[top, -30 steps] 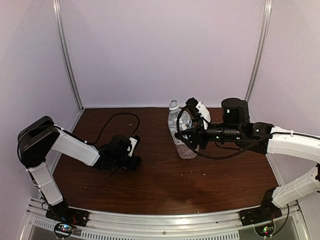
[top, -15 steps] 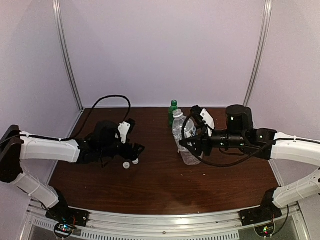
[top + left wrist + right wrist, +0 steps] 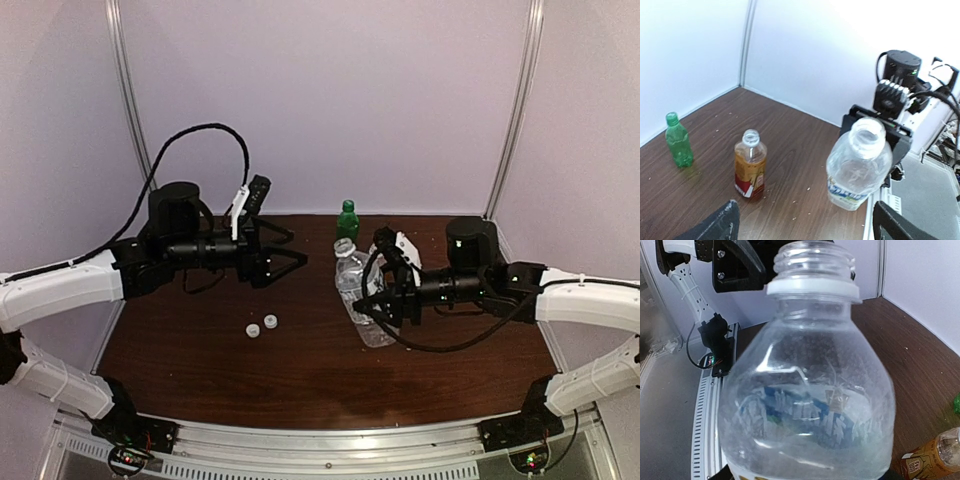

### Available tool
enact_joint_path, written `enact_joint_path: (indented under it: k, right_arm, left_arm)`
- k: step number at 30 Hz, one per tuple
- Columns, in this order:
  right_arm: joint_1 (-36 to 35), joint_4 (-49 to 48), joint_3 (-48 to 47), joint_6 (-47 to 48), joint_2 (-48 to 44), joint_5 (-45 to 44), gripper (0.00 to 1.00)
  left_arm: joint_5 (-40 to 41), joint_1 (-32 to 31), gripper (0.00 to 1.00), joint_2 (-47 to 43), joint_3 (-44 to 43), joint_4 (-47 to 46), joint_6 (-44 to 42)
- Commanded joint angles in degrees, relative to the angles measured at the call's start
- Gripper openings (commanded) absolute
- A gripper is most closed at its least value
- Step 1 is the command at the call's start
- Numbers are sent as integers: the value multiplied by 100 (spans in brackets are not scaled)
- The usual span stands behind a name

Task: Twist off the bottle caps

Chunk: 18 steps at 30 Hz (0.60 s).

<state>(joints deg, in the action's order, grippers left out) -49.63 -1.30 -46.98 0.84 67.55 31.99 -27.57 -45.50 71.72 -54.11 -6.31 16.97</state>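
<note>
Mostly the dark table (image 3: 320, 390) lies bare in front of the clear bottle (image 3: 356, 300), out to the near edge. To the left of that bottle only two white caps (image 3: 252, 330) sit loose on the wood, just beside each other. Behind the clear bottle, close to the back wall (image 3: 330, 100), the green bottle (image 3: 347, 222) stands upright with its green cap (image 3: 671, 118) screwed on. In the left wrist view the amber bottle (image 3: 750, 167) stands upright between the green bottle and the clear bottle, its neck open and an amber-brown label wrapped around its body. The clear bottle is also uncapped and leans. Droplets cling inside its wall, but I cannot tell whether it holds any water. The right gripper (image 3: 370, 300) clasps it around the body, the right arm reaching in low from the right. The left gripper (image 3: 299, 247) hangs left of the clear bottle, above the table, fingers spread wide and holding nothing. It points toward the bottle on a stretched, level arm.
</note>
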Motion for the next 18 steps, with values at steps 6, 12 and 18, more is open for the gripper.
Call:
enact_joint_path:
  k: [6, 12, 18]
  right_arm:
    - [23, -238, -215, 96, 364, 943, 61]
    - [20, -239, -337, 91, 476, 1097, 60]
    - [20, -229, -340, 100, 487, 1090, 61]
  left_arm:
    - [-1336, -294, 92, 474, -847, -53, -22]
    - [-1403, -460, 85, 917, -1272, 127, -81]
    - [-1494, -547, 70, 1056, -1290, 168, -144]
